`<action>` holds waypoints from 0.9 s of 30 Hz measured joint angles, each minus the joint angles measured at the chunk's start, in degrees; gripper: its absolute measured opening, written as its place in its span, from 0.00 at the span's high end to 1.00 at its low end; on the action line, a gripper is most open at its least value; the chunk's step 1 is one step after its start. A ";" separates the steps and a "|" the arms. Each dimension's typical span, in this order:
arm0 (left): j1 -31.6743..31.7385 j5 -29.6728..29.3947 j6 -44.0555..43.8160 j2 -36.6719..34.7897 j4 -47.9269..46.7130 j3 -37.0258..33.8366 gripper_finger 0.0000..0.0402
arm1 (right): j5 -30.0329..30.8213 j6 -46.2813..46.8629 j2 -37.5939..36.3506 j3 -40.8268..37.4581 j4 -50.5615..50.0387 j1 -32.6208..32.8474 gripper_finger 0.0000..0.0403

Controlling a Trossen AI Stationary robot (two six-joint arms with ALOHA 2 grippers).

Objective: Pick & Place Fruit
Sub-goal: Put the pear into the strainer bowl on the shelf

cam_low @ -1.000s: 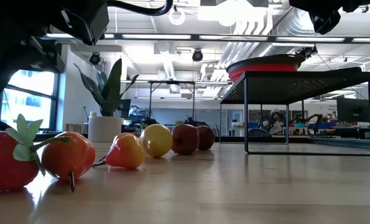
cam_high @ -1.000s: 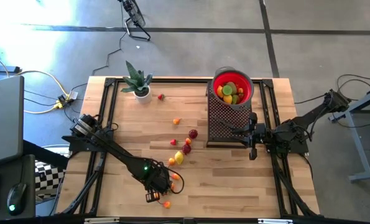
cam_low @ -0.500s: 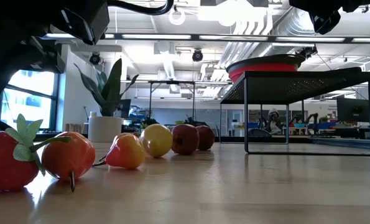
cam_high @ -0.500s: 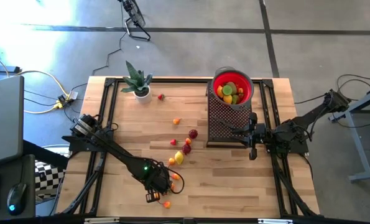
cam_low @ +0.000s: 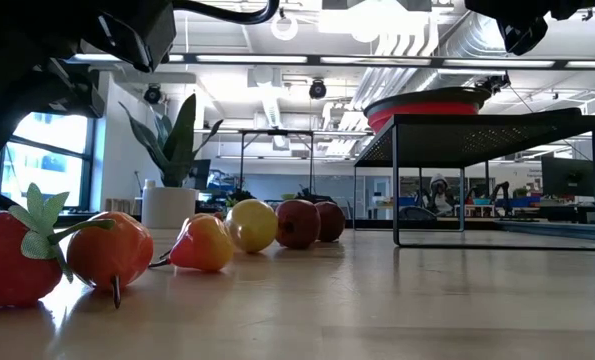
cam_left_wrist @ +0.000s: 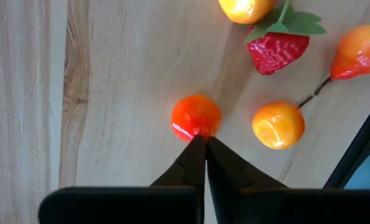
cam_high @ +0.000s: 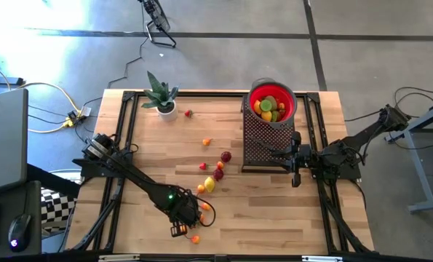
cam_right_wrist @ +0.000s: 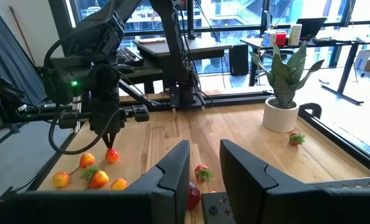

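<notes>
Though some of the fruit already sits in the red bowl [cam_high: 272, 102] on the black rack [cam_high: 266, 138] at the far right of the tabletop [cam_high: 223, 211], the high view shows a loose string of pieces running down the middle and a cluster near the front edge. The left gripper [cam_high: 189, 227] hangs over that near cluster, far closer to it than the right gripper [cam_high: 272, 156], which waits beside the rack. A potted plant [cam_high: 160, 94] stands at the far left.

In the low view a strawberry [cam_low: 12, 258] and an orange fruit [cam_low: 109, 250] fill the near left, with a pear [cam_low: 203, 243], a yellow fruit [cam_low: 251, 224] and two red ones farther back; the bowl rides high on the rack.

The left wrist view settles the key relation: the left gripper is clenched, its tips pressed together and touching the near edge of a round red-orange fruit [cam_left_wrist: 196, 116], which lies straight ahead of the tips, not between them. Being round, it has no long axis to line up with. I judge the fingers must part and straddle it before any lift.

The right wrist view shows the right gripper part open and holding nothing, looking across at the left arm and the cluster.

No brand, label or writing is readable in any view.
</notes>
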 joint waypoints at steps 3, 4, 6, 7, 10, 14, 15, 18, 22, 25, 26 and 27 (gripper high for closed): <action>0.00 0.00 0.00 0.00 0.00 0.00 1.00 | 0.00 0.00 0.02 0.00 -0.04 0.00 0.80; 0.00 0.01 0.00 0.00 0.00 0.00 1.00 | 0.00 0.00 0.00 0.00 -0.14 0.00 0.80; 0.00 0.00 0.00 0.00 0.00 0.00 1.00 | 0.00 0.00 -0.01 0.00 -0.35 0.00 0.80; 0.00 0.00 0.00 0.00 0.01 0.00 1.00 | -0.01 0.00 -0.01 0.00 -0.37 0.00 0.80; 0.00 -0.18 0.00 0.00 0.00 0.00 1.00 | -0.02 0.00 -0.01 0.00 -0.46 0.00 0.80; 0.07 -0.63 0.01 0.00 0.00 0.00 1.00 | -0.37 0.00 -0.01 0.00 -0.48 0.00 0.80; 0.07 -0.63 0.01 0.00 0.00 0.00 1.00 | -0.39 0.00 -0.01 0.00 -0.46 0.00 0.80; 0.07 -0.66 -0.12 -0.02 0.00 0.00 1.00 | -0.39 0.00 -0.01 0.00 -0.46 0.00 0.80; 0.07 -0.71 -0.38 -0.02 0.00 0.00 1.00 | -0.39 0.00 -0.01 0.00 -0.46 0.00 0.80; 0.07 -0.80 0.63 -0.42 -0.23 0.00 1.00 | -0.39 0.00 -0.01 0.00 -0.44 0.00 0.80; 0.07 -0.80 1.13 -0.83 -0.49 0.00 1.00 | -0.39 0.00 -0.01 0.00 -0.44 0.00 0.80; 0.07 -0.83 1.38 -1.33 -0.80 0.11 1.00 | -0.39 -0.02 -0.01 0.00 -0.42 0.00 0.80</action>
